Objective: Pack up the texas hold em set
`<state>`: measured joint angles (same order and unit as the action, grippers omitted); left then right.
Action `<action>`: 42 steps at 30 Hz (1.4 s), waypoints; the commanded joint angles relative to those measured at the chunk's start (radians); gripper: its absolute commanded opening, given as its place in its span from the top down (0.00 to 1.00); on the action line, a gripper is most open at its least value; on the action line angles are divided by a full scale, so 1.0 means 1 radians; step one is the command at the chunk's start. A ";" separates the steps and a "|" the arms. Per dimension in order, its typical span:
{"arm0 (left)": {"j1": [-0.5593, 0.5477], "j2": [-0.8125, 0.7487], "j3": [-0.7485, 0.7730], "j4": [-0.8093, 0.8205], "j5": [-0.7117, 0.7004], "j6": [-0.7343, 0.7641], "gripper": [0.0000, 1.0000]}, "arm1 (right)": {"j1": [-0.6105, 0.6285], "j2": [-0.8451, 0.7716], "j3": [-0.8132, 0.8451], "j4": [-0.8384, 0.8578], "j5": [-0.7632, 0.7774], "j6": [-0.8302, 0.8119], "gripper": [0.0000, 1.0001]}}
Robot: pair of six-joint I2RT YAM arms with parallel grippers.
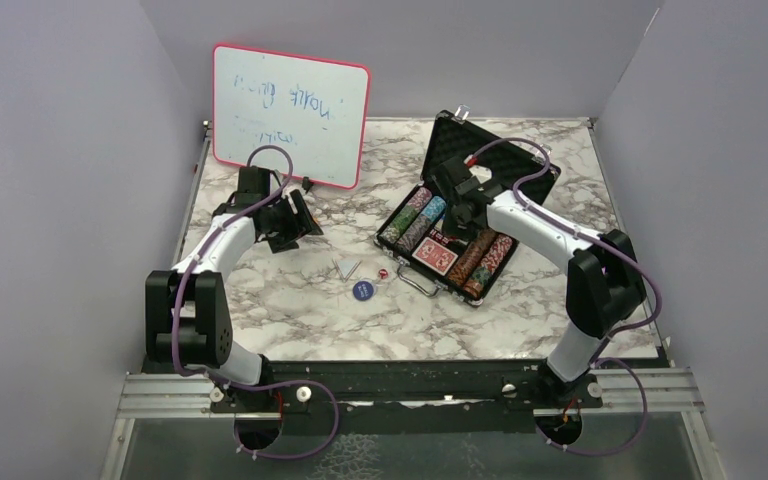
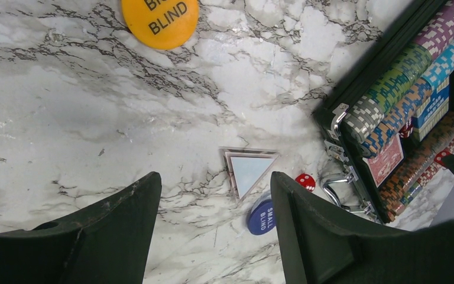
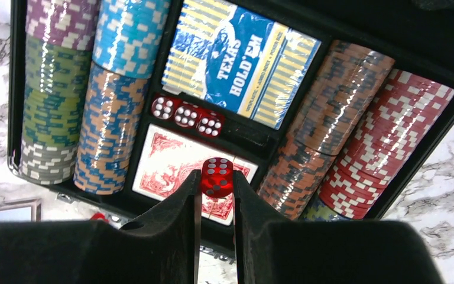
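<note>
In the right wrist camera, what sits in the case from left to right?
Purple-green-grey chip row → blue-orange chip row → blue Texas Hold'em deck → brown chip row → red-white chip row.

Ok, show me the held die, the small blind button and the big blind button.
held die (image 3: pixel 217 176), right wrist view, its front face.
small blind button (image 2: pixel 262 216), left wrist view, its lettered top.
big blind button (image 2: pixel 159 21), left wrist view, its orange top.

- Open black hard case (image 1: pixel 460 140), centre-right of the top view, holds striped multicolour chip stacks (image 3: pixel 53 106), red-backed cards (image 3: pixel 165 163) and three red dice (image 3: pixel 187 115).
- A fourth red die (image 3: pixel 216 176) is pinched above the cards.
- Blue round button (image 1: pixel 362 290) and a loose red die (image 2: pixel 305 181) lie just left of the case.
</note>
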<state>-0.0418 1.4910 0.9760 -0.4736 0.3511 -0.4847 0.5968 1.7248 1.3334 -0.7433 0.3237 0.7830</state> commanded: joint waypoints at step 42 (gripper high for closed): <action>-0.005 0.050 0.057 -0.020 -0.029 0.017 0.29 | -0.095 0.107 -0.078 0.135 -0.093 0.034 0.73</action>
<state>-0.0418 1.5421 1.0157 -0.4969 0.3466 -0.4774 0.5083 1.8069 1.2575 -0.6197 0.2379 0.8082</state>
